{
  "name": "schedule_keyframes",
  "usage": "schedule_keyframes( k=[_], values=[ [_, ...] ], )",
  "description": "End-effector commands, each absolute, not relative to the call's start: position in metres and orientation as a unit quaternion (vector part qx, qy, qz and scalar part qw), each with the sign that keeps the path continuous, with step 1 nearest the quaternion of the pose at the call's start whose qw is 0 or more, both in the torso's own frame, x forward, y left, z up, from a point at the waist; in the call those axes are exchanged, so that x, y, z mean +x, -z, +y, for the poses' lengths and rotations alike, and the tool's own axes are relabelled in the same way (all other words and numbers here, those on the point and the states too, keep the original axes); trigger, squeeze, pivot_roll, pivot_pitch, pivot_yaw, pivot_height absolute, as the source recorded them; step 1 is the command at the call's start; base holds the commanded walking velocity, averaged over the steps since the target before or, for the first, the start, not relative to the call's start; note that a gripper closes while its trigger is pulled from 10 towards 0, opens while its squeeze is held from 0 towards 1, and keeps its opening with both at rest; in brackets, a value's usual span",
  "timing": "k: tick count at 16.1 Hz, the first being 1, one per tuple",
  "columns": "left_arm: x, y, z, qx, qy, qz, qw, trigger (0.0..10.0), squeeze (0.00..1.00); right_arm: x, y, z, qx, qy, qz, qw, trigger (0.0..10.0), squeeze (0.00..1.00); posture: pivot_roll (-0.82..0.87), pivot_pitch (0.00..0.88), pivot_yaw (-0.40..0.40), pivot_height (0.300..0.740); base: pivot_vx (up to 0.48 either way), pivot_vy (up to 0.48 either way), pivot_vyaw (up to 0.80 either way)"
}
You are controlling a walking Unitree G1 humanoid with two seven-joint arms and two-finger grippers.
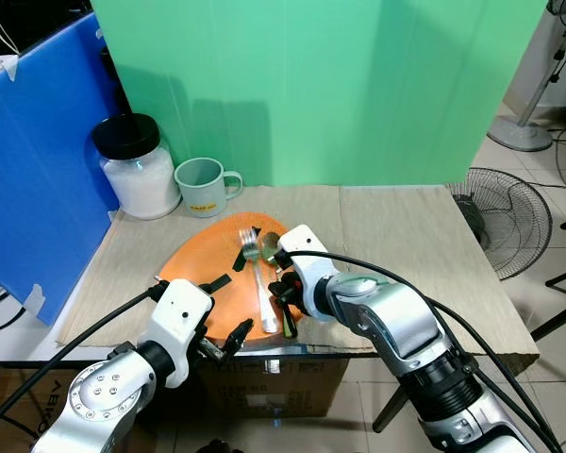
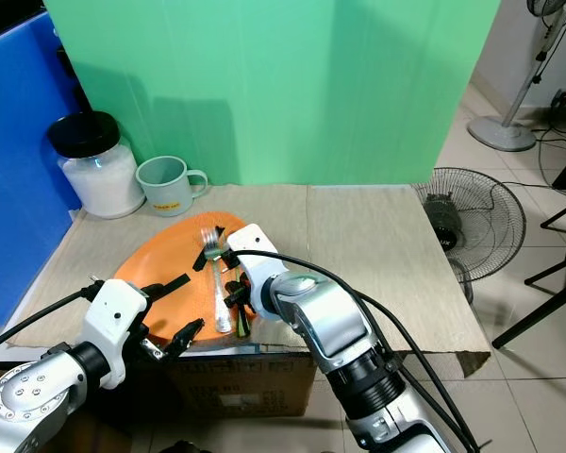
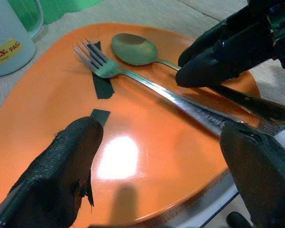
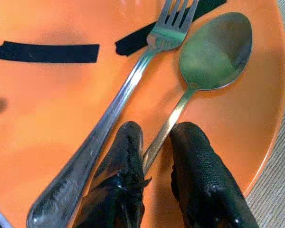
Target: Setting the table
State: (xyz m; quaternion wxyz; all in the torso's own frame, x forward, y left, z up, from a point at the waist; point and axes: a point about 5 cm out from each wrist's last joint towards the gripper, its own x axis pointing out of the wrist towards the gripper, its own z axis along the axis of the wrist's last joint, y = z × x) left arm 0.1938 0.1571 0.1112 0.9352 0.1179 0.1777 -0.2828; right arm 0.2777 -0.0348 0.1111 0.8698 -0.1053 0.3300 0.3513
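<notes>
An orange plate [image 1: 193, 267] lies at the table's front edge, with strips of black tape on it. A silver fork [image 4: 128, 90] and a spoon [image 4: 216, 50] lie side by side on the plate, heads pointing away from me. My right gripper [image 4: 156, 137] reaches down onto the plate's right half, its two black fingers slightly open around the spoon's handle, with the fork just beside them. My left gripper [image 1: 228, 309] hovers over the plate's near rim, open, with nothing between its fingers [image 3: 61, 166].
A grey-green mug [image 1: 203, 186] and a white jar with a black lid [image 1: 137, 170] stand at the back left. A blue panel [image 1: 38, 189] walls the left side. The beige table mat [image 1: 406, 245] lies bare to the right. A floor fan [image 1: 505, 217] stands beyond the right edge.
</notes>
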Motion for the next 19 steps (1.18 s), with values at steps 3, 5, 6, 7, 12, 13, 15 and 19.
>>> schedule_keyframes(
  k=[3, 5, 6, 7, 12, 13, 15, 19],
  values=[
    [0.1909, -0.1118, 0.1548, 0.123, 0.297, 0.182, 0.929, 10.0, 0.0, 0.2771, -0.107, -0.0354, -0.126, -0.346, 0.349, 0.861, 0.0, 0.0, -0.06, 0.0, 0.03, 0.74, 0.0, 0.0, 0.0],
    [0.1907, -0.1114, 0.1549, 0.124, 0.299, 0.183, 0.928, 10.0, 0.0, 0.2772, -0.1048, -0.0369, -0.13, -0.344, 0.357, 0.859, 0.0, 0.0, -0.06, 0.0, 0.03, 0.74, 0.0, 0.0, 0.0],
    [0.191, -0.1111, 0.1548, 0.124, 0.3, 0.184, 0.928, 10.0, 0.0, 0.277, -0.1019, -0.0388, -0.134, -0.341, 0.366, 0.855, 0.0, 0.0, -0.07, 0.0, 0.03, 0.74, 0.0, 0.0, 0.0],
    [0.1911, -0.1111, 0.1547, 0.125, 0.3, 0.184, 0.928, 10.0, 0.0, 0.277, -0.101, -0.0394, -0.136, -0.34, 0.368, 0.855, 0.0, 0.0, -0.07, 0.0, 0.03, 0.74, 0.0, 0.0, 0.0],
    [0.1924, -0.1108, 0.1538, 0.128, 0.304, 0.185, 0.926, 10.0, 0.0, 0.2802, -0.1028, -0.0394, -0.156, -0.343, 0.353, 0.856, 10.0, 0.77, -0.07, 0.0, 0.03, 0.74, 0.0, 0.0, 0.0],
    [0.1926, -0.1111, 0.1538, 0.128, 0.304, 0.184, 0.926, 10.0, 0.0, 0.2804, -0.1029, -0.0392, -0.154, -0.343, 0.353, 0.857, 10.0, 0.95, -0.07, 0.0, 0.031, 0.74, 0.0, 0.0, 0.0],
    [0.1931, -0.1129, 0.1522, 0.123, 0.311, 0.178, 0.925, 10.0, 0.0, 0.2801, -0.1032, -0.0387, -0.16, -0.348, 0.351, 0.855, 10.0, 1.0, -0.07, 0.0, 0.031, 0.74, 0.0, 0.0, 0.0],
    [0.1887, -0.1165, 0.1451, 0.11, 0.351, 0.172, 0.914, 10.0, 0.0, 0.28, -0.1027, -0.0348, -0.15, -0.354, 0.347, 0.855, 10.0, 0.0, -0.06, 0.0, 0.031, 0.74, 0.0, 0.0, 0.0]
  ],
)
